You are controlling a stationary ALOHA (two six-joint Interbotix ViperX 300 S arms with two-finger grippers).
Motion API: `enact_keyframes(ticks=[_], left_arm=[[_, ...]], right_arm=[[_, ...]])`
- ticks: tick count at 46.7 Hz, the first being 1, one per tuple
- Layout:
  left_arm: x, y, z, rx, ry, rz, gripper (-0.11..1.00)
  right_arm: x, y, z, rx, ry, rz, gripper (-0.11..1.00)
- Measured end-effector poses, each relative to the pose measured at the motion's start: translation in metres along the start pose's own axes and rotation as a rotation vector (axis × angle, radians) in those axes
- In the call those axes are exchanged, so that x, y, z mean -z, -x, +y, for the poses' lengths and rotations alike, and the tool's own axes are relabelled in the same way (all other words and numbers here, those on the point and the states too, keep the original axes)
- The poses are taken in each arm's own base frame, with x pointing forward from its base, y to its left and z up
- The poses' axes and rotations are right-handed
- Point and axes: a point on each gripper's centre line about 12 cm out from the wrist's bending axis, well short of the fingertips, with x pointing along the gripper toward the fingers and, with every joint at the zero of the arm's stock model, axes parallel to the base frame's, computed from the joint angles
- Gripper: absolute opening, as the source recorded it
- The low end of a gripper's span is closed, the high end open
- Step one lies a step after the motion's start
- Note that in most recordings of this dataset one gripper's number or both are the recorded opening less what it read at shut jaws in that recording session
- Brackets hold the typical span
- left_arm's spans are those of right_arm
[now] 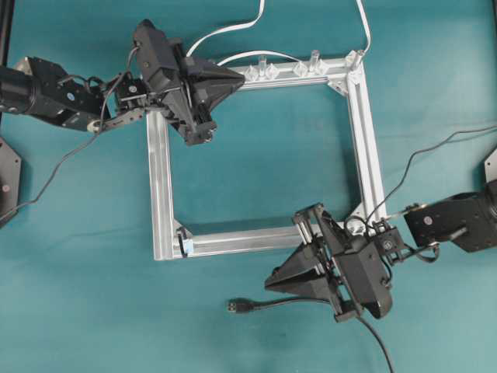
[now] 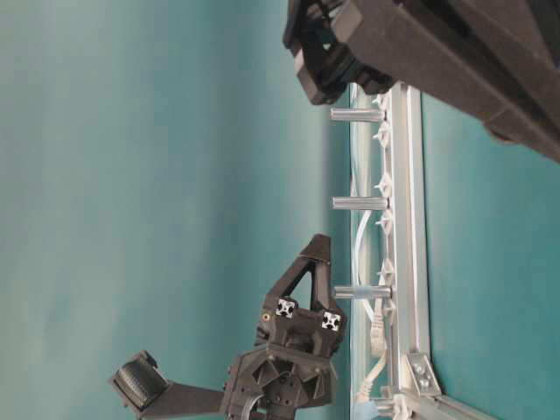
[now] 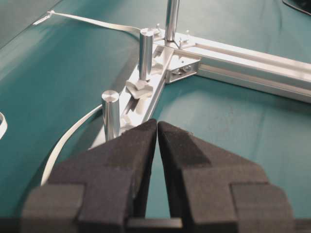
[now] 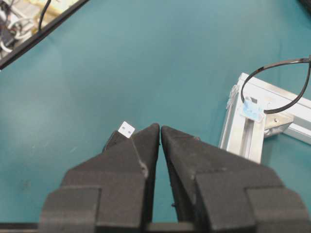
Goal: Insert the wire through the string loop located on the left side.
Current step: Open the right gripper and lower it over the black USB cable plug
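Overhead view: square aluminium frame (image 1: 159, 179) lies flat on the teal surface (image 1: 264, 155); both arms hover over it, one at each of two opposite corners

Left claw (image 3: 157, 127): up at the frame's far left corner; wrist view shows the two black pads pressed tip to tip, nothing between them; closed and empty

Right claw (image 4: 160, 131): down at the frame's near right corner, just outside the near rail; pads drawn together the same way, empty

Wire (image 1: 311, 301): black cable on the surface outside the frame's near edge; its plug (image 1: 235, 306) with the short metal tip points left, lying free just beside and below the right claw; the cable trails off toward the near right edge of the surface; in the right wrist view only the pale plug tip peeks out beside the left pad

String loop (image 4: 277, 87): thin dark ring standing up from the frame's near left corner; pale-blue bit (image 4: 251, 109) sits at its foot on the rail; well apart from the plug

Metal pegs (image 1: 273, 70): lined along the frame's far rail; white flat cable (image 1: 233, 29) curls away behind them
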Motion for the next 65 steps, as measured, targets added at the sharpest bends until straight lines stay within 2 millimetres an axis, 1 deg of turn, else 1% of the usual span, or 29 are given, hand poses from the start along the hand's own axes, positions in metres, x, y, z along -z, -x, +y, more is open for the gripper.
enact_keyframes(ticks=[1,2,5,7,15,26,32,40,46,57,59,60,62,65], left_arm=[[0.000,0.000,0.000,0.002,-0.002,0.005,0.15],[0.001,0.000,-0.002,0.010,-0.009,0.017,0.12],[0.002,-0.002,-0.004,0.026,-0.023,0.057,0.01],[0.003,-0.003,-0.006,0.032,-0.027,0.090,0.00],[0.001,-0.006,-0.008,0.037,-0.034,0.182,0.00],[-0.012,-0.003,-0.010,0.040,-0.034,0.171,0.00],[-0.018,0.002,-0.014,0.051,-0.037,0.183,0.00],[-0.021,0.013,-0.019,0.067,-0.044,0.226,0.00],[-0.026,0.020,-0.023,0.078,-0.047,0.227,0.00],[-0.028,0.024,-0.024,0.081,-0.048,0.224,0.01],[-0.028,0.024,-0.024,0.081,-0.048,0.226,0.01],[-0.029,0.024,-0.023,0.080,-0.047,0.222,0.04],[-0.028,0.024,-0.023,0.080,-0.048,0.224,0.12],[-0.028,0.024,-0.024,0.081,-0.050,0.226,0.29]], right_arm=[[0.000,0.000,-0.001,0.001,0.000,0.000,0.20],[0.000,0.000,-0.001,0.001,0.000,0.000,0.18],[0.000,0.000,-0.001,0.001,0.004,0.000,0.06],[0.000,0.000,-0.001,0.002,0.007,-0.001,0.01],[0.001,0.000,-0.001,0.001,0.009,0.002,0.00],[0.001,0.000,-0.001,0.001,0.001,0.002,0.00],[0.001,0.000,-0.001,0.011,-0.014,0.006,0.00],[0.006,0.000,-0.004,0.049,-0.060,0.047,0.00],[0.007,0.000,-0.004,0.054,-0.066,0.055,0.00],[0.007,0.000,-0.004,0.053,-0.066,0.058,0.00],[0.007,0.000,-0.004,0.054,-0.069,0.063,0.01],[0.008,0.000,-0.004,0.054,-0.069,0.066,0.01],[0.008,0.000,-0.004,0.056,-0.072,0.070,0.01],[0.009,0.001,-0.004,0.057,-0.073,0.076,0.10]])
